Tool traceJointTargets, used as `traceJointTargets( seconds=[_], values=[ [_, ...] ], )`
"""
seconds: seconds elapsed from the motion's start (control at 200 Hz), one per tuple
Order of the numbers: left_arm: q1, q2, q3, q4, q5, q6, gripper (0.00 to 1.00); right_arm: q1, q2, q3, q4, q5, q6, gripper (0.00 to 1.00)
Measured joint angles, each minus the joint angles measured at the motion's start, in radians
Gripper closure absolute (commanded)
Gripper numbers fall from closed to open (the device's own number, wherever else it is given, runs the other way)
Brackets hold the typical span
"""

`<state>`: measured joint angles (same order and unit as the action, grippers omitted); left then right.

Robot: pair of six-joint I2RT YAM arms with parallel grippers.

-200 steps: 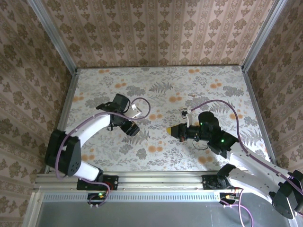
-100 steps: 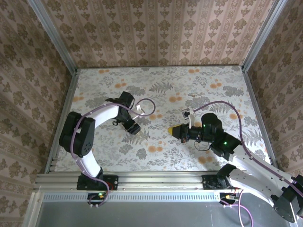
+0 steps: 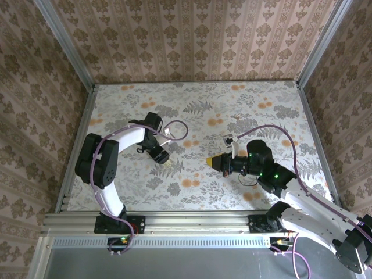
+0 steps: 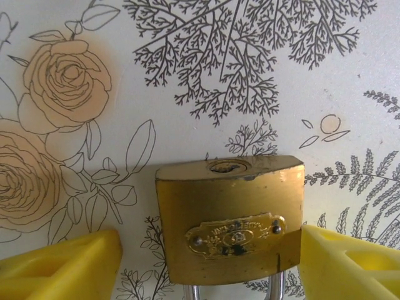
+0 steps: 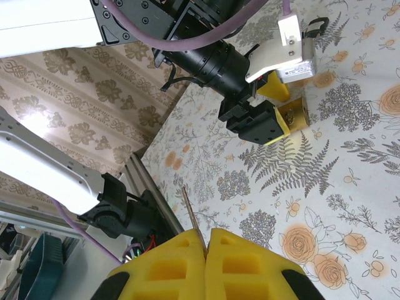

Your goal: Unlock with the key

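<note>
Left tool is open. Its yellow fingers straddle the brass padlock, with a clear gap on one side, while the other finger is right at the lock's edge (touching or not, can't tell). The padlock lies flat on the floral bench, label plate up. The keyhole is on the end facing the left wrist camera. The silver shackle legs run back between the fingers toward the tool.

Right tool is closed, pads pressed together and gripping the key. Only a thin dark blade sticks out from between the yellow fingertips, and the rest of the key is hidden. The blade points roughly toward the left tool and padlock.

In the top view the right tool sits right of the bench centre, aimed left. It is apart from the padlock, with bare bench between them. The key is not in the keyhole.
</note>
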<state>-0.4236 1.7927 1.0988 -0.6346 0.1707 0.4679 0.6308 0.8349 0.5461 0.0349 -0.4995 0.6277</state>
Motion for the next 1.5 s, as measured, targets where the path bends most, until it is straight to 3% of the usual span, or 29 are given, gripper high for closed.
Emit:
traceJointTargets(
  seconds=[0.53, 0.985, 1.18, 1.5],
  values=[
    [-0.030, 0.052, 0.058, -0.039, -0.069, -0.026, 0.42, 0.000, 0.000, -0.013, 0.010, 0.019, 0.003, 1.00],
    [-0.058, 0.048, 0.065, -0.052, -0.115, -0.045, 0.76, -0.002, -0.031, -0.013, -0.027, 0.045, 0.003, 1.00],
    [-0.099, -0.074, -0.055, 0.071, -0.043, -0.026, 0.81, -0.023, -0.041, 0.000, -0.135, 0.052, 0.003, 1.00],
    [-0.232, -0.561, -0.302, 0.341, 0.043, 0.140, 0.81, -0.065, 0.072, 0.125, -0.330, -0.004, -0.027, 1.00]
  ],
)
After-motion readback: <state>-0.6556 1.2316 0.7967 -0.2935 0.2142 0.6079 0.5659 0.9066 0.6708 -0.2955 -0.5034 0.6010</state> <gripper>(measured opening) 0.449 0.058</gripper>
